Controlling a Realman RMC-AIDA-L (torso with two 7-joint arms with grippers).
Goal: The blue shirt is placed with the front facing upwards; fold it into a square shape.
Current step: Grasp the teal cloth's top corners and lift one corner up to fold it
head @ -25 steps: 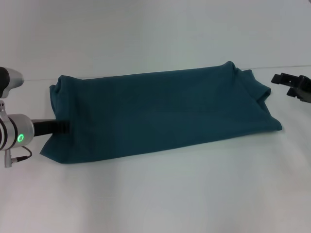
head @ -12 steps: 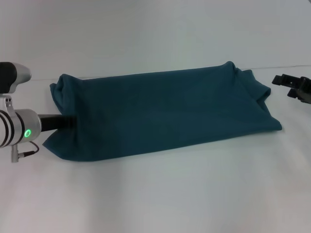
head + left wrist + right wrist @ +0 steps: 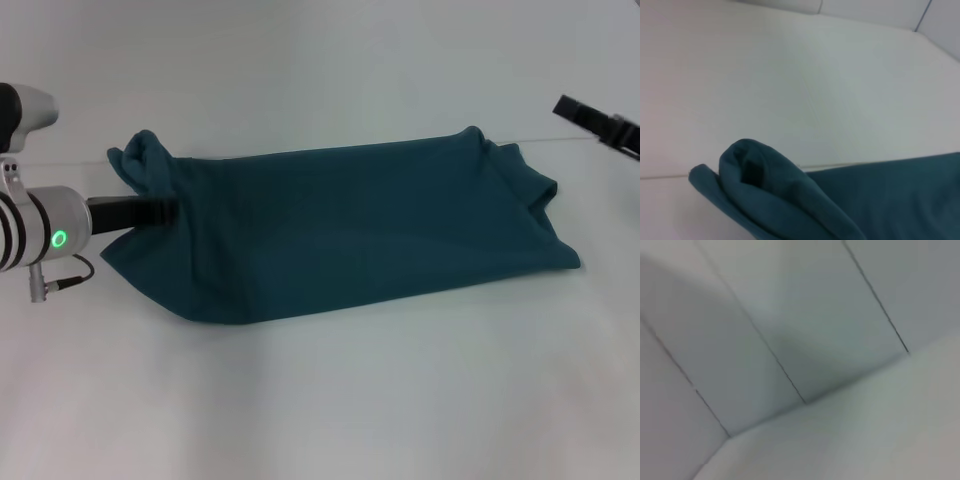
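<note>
Fingers of the left gripper (image 3: 165, 211) pinch the blue shirt (image 3: 350, 225), which stretches sideways away from them toward the right gripper (image 3: 600, 125), whose fingers I cannot tell about.

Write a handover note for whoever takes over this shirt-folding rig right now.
Left gripper: at the shirt's left end, shut on a bunched-up fold of cloth lifted off the table.
Right gripper: up at the far right edge of the head view, clear of the shirt; whether it is open or shut does not show.
Blue shirt: lies on the white table as a long horizontal band, plain side up, right end flat.
Done: sides folded in to a band.
Left: probably carry the left end over toward the right end, release, and flatten into a square.
</note>
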